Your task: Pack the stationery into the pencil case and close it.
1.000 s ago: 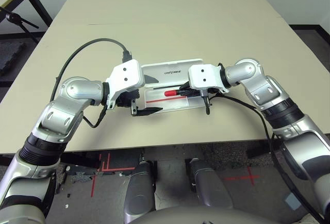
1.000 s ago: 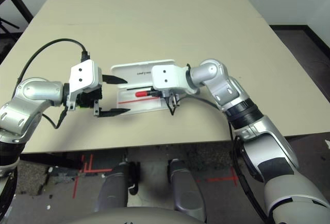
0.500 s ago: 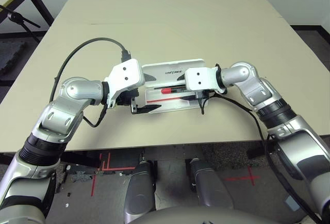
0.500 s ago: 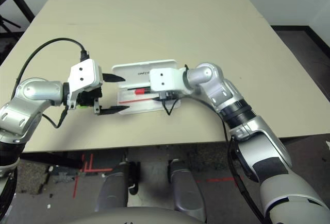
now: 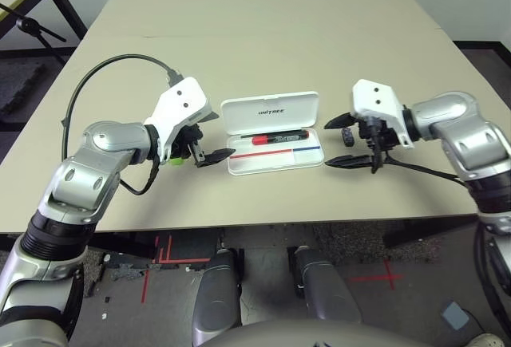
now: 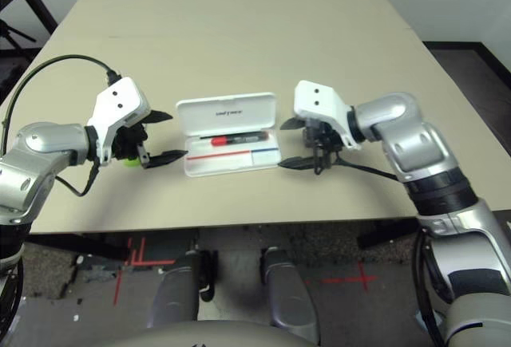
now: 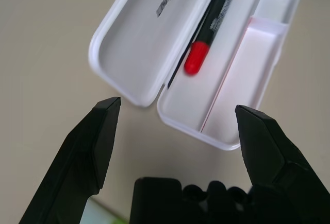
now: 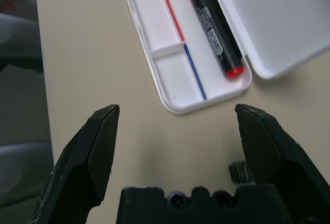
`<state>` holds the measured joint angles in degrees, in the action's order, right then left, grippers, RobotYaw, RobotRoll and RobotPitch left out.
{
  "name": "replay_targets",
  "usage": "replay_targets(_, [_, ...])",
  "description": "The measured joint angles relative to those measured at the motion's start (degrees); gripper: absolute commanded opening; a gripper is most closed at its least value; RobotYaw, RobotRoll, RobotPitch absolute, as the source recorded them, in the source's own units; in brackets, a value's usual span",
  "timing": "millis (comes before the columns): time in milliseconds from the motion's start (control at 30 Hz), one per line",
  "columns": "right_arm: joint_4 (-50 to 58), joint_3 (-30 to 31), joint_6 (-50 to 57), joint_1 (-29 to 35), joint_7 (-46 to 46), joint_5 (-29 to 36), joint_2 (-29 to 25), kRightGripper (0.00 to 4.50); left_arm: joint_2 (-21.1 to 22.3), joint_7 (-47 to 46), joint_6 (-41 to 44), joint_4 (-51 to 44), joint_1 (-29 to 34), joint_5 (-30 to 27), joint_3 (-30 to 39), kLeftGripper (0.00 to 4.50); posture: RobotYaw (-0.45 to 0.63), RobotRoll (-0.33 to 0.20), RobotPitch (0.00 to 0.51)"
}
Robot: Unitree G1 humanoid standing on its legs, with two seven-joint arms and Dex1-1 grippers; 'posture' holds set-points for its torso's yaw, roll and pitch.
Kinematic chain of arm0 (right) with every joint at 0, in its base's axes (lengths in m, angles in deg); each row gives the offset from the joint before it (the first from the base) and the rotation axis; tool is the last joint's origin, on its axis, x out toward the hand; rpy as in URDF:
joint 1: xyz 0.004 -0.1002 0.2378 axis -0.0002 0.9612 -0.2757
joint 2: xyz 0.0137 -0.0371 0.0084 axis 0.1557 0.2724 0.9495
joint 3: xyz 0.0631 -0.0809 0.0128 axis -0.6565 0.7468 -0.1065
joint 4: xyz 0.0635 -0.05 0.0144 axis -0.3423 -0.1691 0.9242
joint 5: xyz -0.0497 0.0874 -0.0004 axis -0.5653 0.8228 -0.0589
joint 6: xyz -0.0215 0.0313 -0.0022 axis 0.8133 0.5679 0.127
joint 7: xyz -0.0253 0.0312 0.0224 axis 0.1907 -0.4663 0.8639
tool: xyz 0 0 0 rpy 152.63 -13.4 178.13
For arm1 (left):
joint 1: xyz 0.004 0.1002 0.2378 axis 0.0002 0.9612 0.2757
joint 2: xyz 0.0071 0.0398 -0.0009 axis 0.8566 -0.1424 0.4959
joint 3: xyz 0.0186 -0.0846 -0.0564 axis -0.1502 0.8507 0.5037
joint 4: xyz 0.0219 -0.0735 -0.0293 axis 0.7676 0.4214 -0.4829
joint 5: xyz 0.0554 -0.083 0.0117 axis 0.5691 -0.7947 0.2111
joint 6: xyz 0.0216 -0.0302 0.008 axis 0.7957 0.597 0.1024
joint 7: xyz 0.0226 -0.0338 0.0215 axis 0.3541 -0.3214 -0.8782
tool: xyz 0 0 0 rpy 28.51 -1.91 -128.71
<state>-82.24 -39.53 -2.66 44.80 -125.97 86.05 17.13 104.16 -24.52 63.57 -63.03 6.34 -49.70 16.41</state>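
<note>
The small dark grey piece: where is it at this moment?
In the left eye view, the small dark grey piece lies on the bare table, right of the open white plastic case, between the right gripper's open black fingers.

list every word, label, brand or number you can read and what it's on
"UNITREE": on the inside of the open lid of the white pencil case
"BOARD": end of the white lettering on the barrel of the whiteboard marker; the word before it is only partly legible
Smaller print on the marker: too small to read
</note>
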Motion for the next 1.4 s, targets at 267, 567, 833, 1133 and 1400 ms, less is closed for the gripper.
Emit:
replay_targets(267, [2.2,-0.1,1.3,2.1,2.2,0.9,0.3,4.47,-0.8,-8.2,10.9,0.7,-2.0,0.3,1.6,4.5,-0.09,0.0,0.184])
replay_targets(567, [2.6,0.4,2.4,2.3,4.0,1.8,1.8,4.47,-4.9,-19.1,16.6,11.1,-5.7,3.6,2.0,4.5,-0.1,0.0,0.187])
replay_targets(833, [3.7,0.4,2.7,2.7,5.0,1.9,1.8,4.47,-8.4,-22.8,20.2,13.8,-5.9,3.7,2.1,4.5,-0.11,0.0,0.194])
replay_targets(1133, [3.9,0.3,2.9,3.1,6.4,2.5,2.3,4.47,-10.9,-26.1,24.0,15.9,-5.9,3.6,4.6,4.5,-0.12,0.0,0.194])
replay_targets(1400, [3.9,0.3,2.5,3.0,7.0,2.3,2.4,4.5,-12.4,-26.6,25.2,16.2,-5.7,2.8,6.5,3.55,-0.12,0.0,0.19])
